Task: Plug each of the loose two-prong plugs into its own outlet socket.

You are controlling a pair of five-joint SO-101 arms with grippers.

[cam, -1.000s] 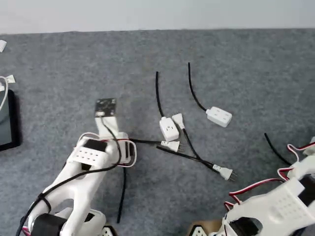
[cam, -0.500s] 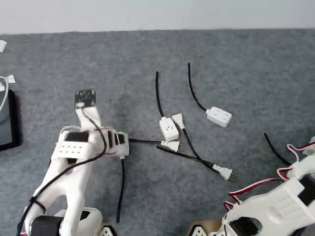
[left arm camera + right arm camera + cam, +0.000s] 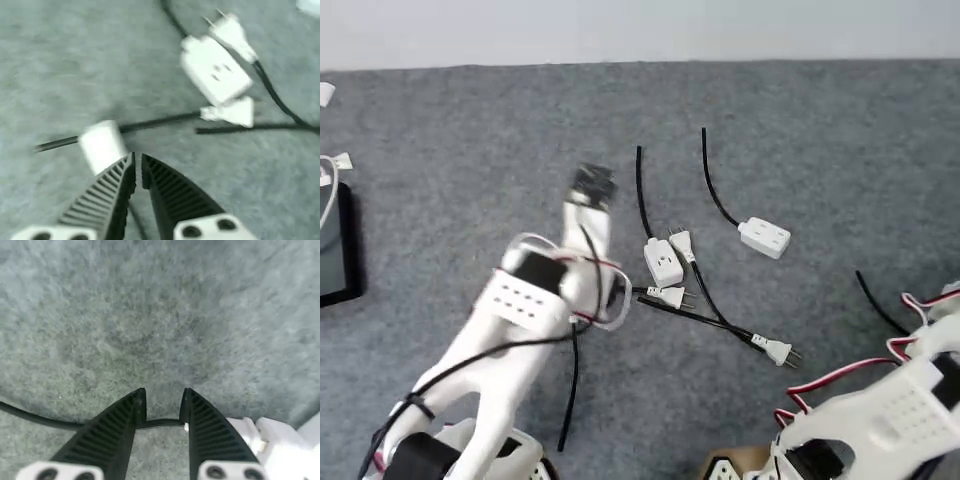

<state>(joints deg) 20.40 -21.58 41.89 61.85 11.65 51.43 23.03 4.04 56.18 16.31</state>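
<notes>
Swinging in from the frame's left, my left arm [image 3: 535, 300] is hovering mid-frame, left claw [image 3: 137, 159] pinched together, empty. Nothing is looking plugged yet: a white two-prong plug [image 3: 670, 296] is lying loose beside the white square outlet socket [image 3: 663, 262]. Right claw [image 3: 162, 392] is sitting slightly apart.

No text, label, number or sign can be read in any of the views. The small dark board [image 3: 591, 184] on the left arm's wrist carries marks too small to make out. The outlet socket [image 3: 216, 70] seen closest shows a plain white face with only its slots.
</notes>
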